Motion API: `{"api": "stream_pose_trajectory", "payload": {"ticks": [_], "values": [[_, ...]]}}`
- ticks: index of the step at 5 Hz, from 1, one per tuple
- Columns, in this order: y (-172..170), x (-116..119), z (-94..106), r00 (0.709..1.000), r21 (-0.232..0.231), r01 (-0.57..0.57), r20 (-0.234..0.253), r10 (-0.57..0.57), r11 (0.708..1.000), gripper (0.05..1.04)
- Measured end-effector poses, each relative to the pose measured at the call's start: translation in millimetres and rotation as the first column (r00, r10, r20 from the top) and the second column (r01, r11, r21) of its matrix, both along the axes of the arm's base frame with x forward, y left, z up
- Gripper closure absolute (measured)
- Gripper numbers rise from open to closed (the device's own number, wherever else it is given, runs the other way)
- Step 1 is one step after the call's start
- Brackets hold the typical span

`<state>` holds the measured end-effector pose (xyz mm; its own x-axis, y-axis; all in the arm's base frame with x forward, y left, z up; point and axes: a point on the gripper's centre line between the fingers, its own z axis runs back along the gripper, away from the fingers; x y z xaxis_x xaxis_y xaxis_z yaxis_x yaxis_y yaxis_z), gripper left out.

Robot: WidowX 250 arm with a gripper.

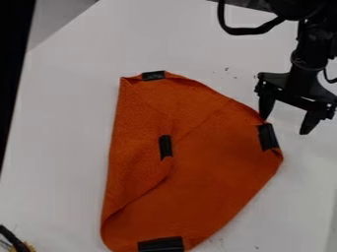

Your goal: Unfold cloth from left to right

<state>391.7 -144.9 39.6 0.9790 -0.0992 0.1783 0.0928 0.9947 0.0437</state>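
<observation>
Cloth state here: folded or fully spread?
Partly folded: at picture left, the orange cloth is turned over, its edge and a black patch lying near the cloth's middle.

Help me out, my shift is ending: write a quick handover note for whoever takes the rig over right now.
Gripper: open, holding nothing, at the cloth's right edge in the view, near the right black patch.
Cloth: the orange cloth lies partly spread on the white table.
Done: most of the cloth's right side lies open.
Left to do: the left flap is folded inward, its black patch near the middle; it needs opening out.
</observation>
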Motion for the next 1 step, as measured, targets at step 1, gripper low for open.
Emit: {"api": "stream_pose_trajectory", "payload": {"ticks": [1], "values": [[2.5, 1.5, 2.7, 1.000, 0.028, 0.023, -0.012, -0.023, 0.999, 0.075]]}}
